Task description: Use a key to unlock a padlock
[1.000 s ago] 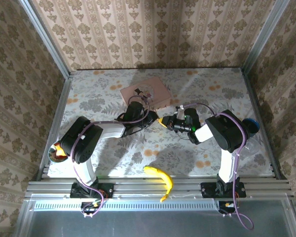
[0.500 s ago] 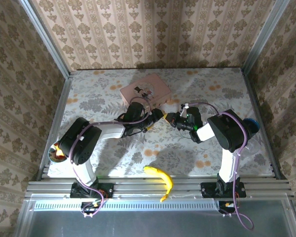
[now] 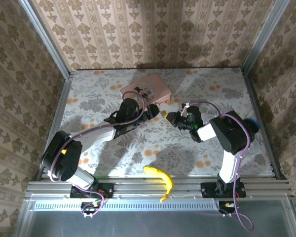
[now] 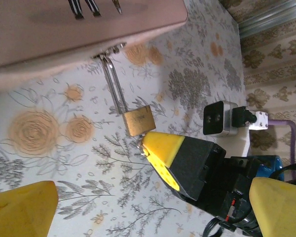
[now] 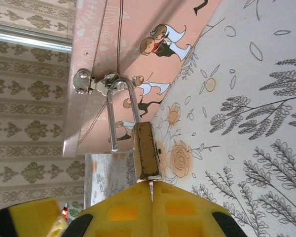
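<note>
Brass-gold padlock [image 5: 147,150] is held up off the floral table [image 3: 98,98] at the near side of the pink rectangular tin [image 3: 147,88], its thin silvery shackle through the tin's hasp. A slim dark key [image 5: 151,183] meets its base, mostly hidden between the pressed-together fingers of the right gripper [image 5: 151,190]. Since a second ago the left gripper [image 3: 150,111] has spread its yellow fingers [image 4: 22,210] wide and shifted toward the tin. Whether the shackle is seated is unclear. Bare table lies open nearer the arms, down to a yellow banana [image 3: 159,178] at the edge.
</note>
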